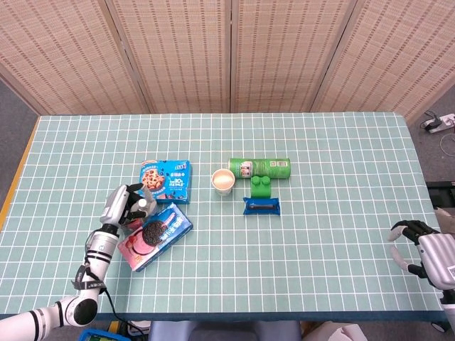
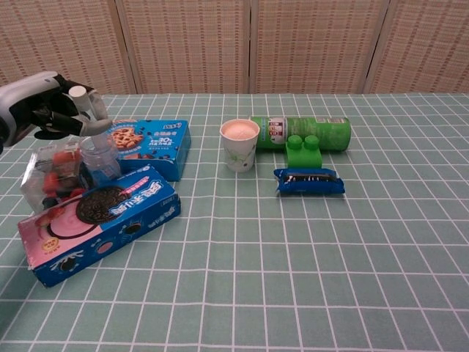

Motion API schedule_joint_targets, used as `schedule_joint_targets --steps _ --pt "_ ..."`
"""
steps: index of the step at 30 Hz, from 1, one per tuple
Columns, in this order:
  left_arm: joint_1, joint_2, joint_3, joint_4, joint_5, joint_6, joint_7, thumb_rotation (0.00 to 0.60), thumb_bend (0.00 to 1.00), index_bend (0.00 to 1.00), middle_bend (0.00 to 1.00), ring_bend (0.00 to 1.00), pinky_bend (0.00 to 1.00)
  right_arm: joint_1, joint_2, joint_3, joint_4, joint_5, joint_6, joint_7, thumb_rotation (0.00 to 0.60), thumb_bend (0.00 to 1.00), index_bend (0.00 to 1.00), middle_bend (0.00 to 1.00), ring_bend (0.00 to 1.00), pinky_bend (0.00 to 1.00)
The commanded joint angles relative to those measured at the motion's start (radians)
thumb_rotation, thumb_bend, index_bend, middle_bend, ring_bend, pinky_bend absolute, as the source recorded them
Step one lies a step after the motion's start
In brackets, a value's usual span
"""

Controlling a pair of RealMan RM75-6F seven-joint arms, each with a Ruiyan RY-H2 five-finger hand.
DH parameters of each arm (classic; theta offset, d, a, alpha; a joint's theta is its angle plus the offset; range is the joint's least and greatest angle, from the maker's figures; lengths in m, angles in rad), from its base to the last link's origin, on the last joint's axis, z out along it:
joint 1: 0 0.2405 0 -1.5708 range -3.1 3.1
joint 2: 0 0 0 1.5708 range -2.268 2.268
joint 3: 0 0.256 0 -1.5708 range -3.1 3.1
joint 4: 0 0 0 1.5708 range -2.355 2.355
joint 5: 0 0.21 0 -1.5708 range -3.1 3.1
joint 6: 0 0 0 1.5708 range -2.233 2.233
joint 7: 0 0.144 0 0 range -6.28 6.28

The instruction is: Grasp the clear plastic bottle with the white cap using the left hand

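The clear plastic bottle [image 2: 97, 152] with its white cap [image 2: 76, 92] stands at the left, between a blue biscuit box and a clear pack of red snacks, leaning a little to the left. My left hand [image 2: 38, 109] grips its upper part, fingers curled around the neck just under the cap. In the head view the left hand [image 1: 121, 207] sits at the table's near left with the white cap [image 1: 143, 204] against its fingers. My right hand [image 1: 425, 252] hangs at the table's near right corner, fingers apart and holding nothing.
A blue biscuit box [image 2: 152, 147] lies right behind the bottle, an Oreo box [image 2: 100, 223] in front and a clear snack pack [image 2: 50, 178] to its left. Mid-table are a paper cup [image 2: 239, 144], a lying green can [image 2: 312, 132], a green block [image 2: 303, 152] and a blue packet [image 2: 309, 181].
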State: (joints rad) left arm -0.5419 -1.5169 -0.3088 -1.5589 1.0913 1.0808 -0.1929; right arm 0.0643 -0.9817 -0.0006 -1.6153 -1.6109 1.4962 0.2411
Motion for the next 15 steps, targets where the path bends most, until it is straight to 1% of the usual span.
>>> schedule_joint_targets --steps 1,7,15 --pt "0.001 0.006 0.0 -0.015 -0.002 0.007 0.015 0.6 0.43 0.78 1.0 1.0 1.0 0.0 0.0 0.0 0.0 0.0 0.001 0.001 0.6 0.34 0.49 0.39 0.31 0.52" --pt "0.007 0.032 -0.004 -0.083 -0.016 0.034 0.069 0.6 0.43 0.78 1.0 1.0 1.0 -0.002 0.002 -0.001 0.0 -0.004 0.005 0.006 0.6 0.34 0.49 0.39 0.31 0.52" --pt "0.017 0.12 -0.033 -0.271 -0.069 0.078 0.171 0.6 0.43 0.78 1.0 1.0 1.0 -0.001 0.001 -0.004 0.0 -0.014 0.006 0.008 0.6 0.34 0.49 0.39 0.31 0.52"
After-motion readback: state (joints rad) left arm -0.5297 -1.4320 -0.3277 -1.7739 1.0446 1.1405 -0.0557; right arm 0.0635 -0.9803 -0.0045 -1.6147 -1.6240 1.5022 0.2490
